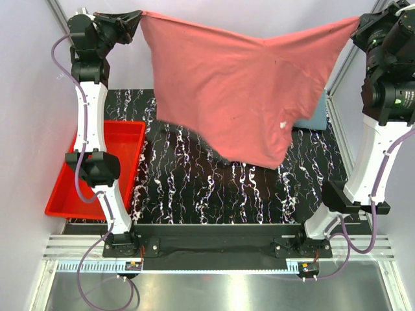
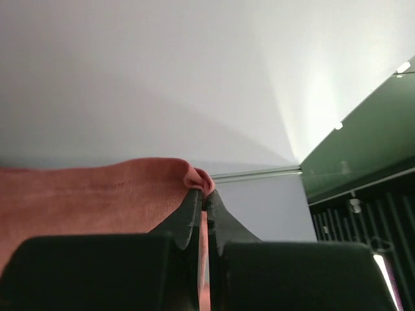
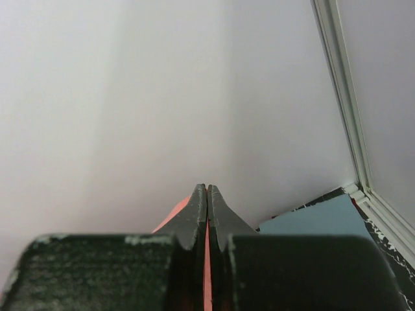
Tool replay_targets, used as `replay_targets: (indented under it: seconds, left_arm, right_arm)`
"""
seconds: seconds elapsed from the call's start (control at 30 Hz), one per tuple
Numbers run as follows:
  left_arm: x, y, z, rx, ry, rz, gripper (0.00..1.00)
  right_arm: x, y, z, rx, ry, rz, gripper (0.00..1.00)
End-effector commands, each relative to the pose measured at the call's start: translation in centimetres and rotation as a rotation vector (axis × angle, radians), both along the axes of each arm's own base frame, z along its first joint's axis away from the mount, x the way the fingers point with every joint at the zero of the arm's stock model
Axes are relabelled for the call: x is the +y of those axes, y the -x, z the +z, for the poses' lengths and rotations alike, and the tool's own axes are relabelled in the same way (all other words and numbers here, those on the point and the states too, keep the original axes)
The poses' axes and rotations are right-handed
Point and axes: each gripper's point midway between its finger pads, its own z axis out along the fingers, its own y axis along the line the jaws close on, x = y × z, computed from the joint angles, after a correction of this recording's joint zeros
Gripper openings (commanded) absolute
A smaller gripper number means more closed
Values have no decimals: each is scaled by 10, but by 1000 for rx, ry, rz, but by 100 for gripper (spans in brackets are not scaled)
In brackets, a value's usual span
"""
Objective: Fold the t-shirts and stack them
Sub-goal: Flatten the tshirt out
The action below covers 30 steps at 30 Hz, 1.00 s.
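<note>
The salmon-pink t-shirt (image 1: 240, 91) hung high above the table (image 1: 188, 188), its top edge stretched crosswise between the left pincer (image 1: 136, 17) and the right pincer (image 1: 355, 27), each clamped tight on a corner; the cloth draped below both, equally near either arm

The pinky-red cotton t-shirt (image 1: 240, 97) is showing one plain colour all over, and it is wearing a tiny white spot. The flat black table top (image 1: 194, 188) is showing thin white squiggles, like marble. The shiny plastic box (image 1: 97, 168) is glowing bright red, and the folded cloth (image 1: 319, 116) is looking pale blue. The two-finger left gripper (image 2: 206, 194) and right gripper (image 3: 207, 189) are looking black. The white left arm (image 1: 86, 113) is wearing black joints and purple cables (image 1: 54, 63).
</note>
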Motion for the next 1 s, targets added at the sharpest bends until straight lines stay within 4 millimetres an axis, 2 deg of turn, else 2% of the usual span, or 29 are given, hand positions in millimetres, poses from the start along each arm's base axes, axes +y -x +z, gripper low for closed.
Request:
replay_targets:
  seconds: [0.0,0.07,0.1,0.17,0.27,0.47,0.5,0.6,0.7,0.77,0.83,0.93,0.97]
  left_arm:
    - [3,41,87,-288,69,-46,0]
    - [5,49,88,-305,48,-41,0]
    - [3,60,93,-324,23,-40,0]
    - [1,61,82,-300,2,-64,0]
    - [-2,71,85,-300,-4,-94,0]
    - [4,114,126,-407,-24,-54,0]
    - [6,120,131,-417,-19,-51,0]
    - [14,135,147,-452,-16,-39,0]
    - [23,141,156,-470,-4,-13,0]
    - [26,143,161,-494,-3,7,0]
    - [29,135,159,-491,12,8,0]
    - [34,115,150,-475,37,21,0]
    - [37,110,148,-470,46,28,0]
  right_arm:
    - [-8,33,64,-238,3,-43,0]
    - [-8,31,59,-229,7,-43,0]
    - [-8,42,64,-244,11,-45,0]
    - [-9,48,64,-237,30,-55,0]
    - [-12,64,73,-255,40,-75,0]
    - [-12,111,102,-368,31,-85,0]
    - [-11,126,108,-397,31,-85,0]
    - [-14,148,119,-445,27,-103,0]
    - [-15,161,129,-491,25,-115,0]
    - [-17,161,133,-509,32,-130,0]
    - [-18,149,130,-496,37,-134,0]
    - [-18,120,121,-456,50,-128,0]
    - [-18,103,114,-435,51,-122,0]
